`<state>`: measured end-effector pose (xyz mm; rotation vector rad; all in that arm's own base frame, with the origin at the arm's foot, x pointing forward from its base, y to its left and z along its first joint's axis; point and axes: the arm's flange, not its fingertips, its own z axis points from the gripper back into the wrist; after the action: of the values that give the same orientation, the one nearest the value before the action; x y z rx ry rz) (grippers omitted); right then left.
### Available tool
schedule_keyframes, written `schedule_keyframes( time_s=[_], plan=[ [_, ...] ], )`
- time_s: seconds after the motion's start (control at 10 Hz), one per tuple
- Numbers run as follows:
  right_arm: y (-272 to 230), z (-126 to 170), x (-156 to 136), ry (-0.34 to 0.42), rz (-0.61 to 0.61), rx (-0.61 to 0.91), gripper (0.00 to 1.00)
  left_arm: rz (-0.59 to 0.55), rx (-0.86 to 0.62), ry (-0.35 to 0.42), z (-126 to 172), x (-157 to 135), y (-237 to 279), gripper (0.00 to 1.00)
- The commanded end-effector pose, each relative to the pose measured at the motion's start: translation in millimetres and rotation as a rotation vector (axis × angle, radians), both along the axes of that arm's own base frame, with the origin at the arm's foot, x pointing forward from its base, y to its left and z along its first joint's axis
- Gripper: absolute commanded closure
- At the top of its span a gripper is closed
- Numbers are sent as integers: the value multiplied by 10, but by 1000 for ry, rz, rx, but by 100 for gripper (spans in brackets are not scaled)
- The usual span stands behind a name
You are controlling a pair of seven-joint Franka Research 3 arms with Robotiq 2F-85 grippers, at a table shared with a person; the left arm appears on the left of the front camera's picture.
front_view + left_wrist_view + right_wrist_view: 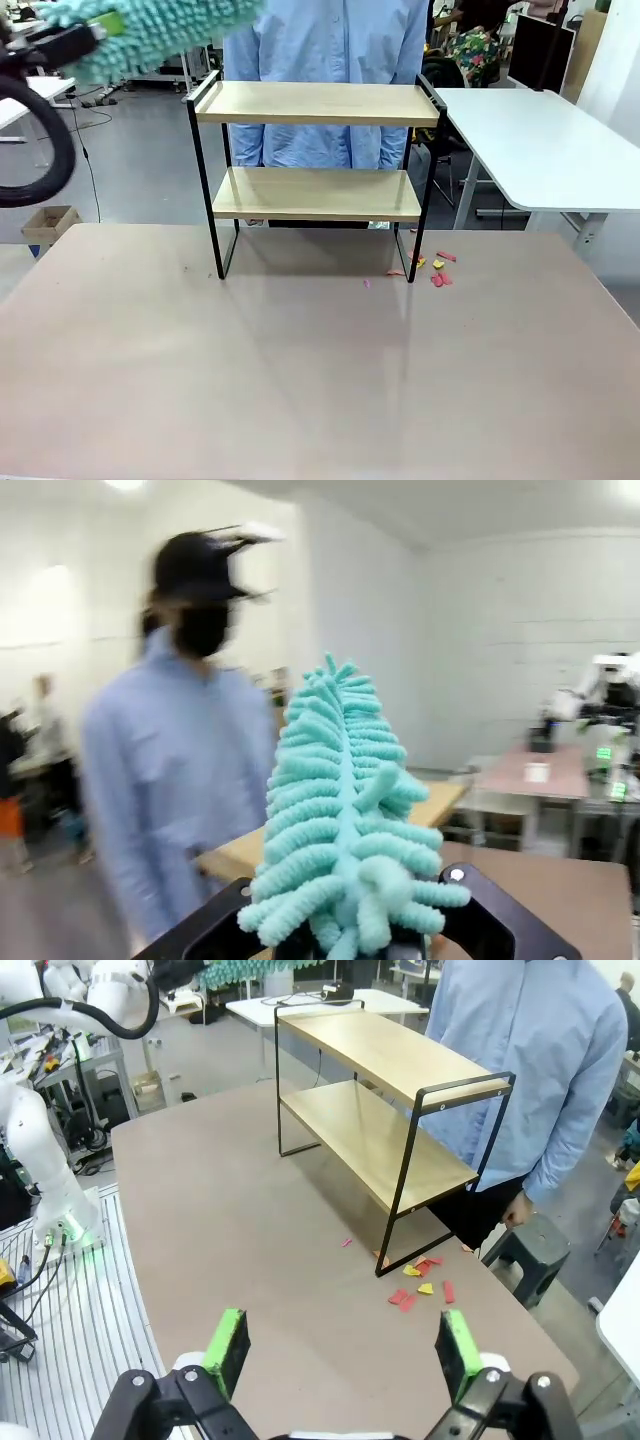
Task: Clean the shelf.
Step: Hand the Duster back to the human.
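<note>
The shelf (pixel 315 180) stands upright toward the far side of my bench (pixel 300 380), with a person in a light blue shirt (pixel 325 60) directly behind it. Both wooden boards look bare and free of debris in the front and right wrist views; I judge the boards themselves to be largely swept. What remains is a scatter of red and yellow scraps (pixel 437 270) lying on the bench around the shelf's right front foot, with one small pink bit (pixel 366 283) a little apart toward the middle.

My left claw (pixel 345 945) is clenched on the base of a teal chenille duster (pixel 345 820), raised high at the upper left, well clear of the shelf and not touching it. My right claw (pixel 345 1350) is released, pads wide, holding nothing, hanging above the bench on the near side.

Assessment: shelf cleaning appears near complete; the scraps on the bench are not yet cleared.
</note>
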<state>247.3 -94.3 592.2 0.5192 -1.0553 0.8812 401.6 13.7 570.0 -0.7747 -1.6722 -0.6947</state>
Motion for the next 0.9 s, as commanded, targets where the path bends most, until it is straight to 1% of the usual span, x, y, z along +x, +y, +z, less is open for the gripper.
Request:
schedule_keyframes(
  time_s=[0.0, 0.1, 0.2, 0.4, 0.5, 0.6, 0.7, 0.8],
  plan=[
    [-9, 5, -2, -7, 5, -5, 0, 276, -64, 39, -32, -302, 267, 82],
    [-9, 5, -2, -7, 5, -5, 0, 386, -64, 70, -79, -413, 413, 82],
    [-9, 5, -2, -7, 5, -5, 0, 465, -50, 100, -151, -463, 488, 82],
    [-9, 5, -2, -7, 5, -5, 0, 549, -16, 125, -256, -463, 542, 82],
    [-9, 5, -2, -7, 5, -5, 0, 534, -11, 138, -348, -431, 543, 82],
    [-9, 5, -2, -7, 5, -5, 0, 564, 2, 179, -523, -381, 556, 82],
    [-9, 5, -2, -7, 5, -5, 0, 600, 12, 224, -762, -354, 549, 82],
    [-9, 5, -2, -7, 5, -5, 0, 601, 17, 273, -981, -361, 496, 82]
  ],
)
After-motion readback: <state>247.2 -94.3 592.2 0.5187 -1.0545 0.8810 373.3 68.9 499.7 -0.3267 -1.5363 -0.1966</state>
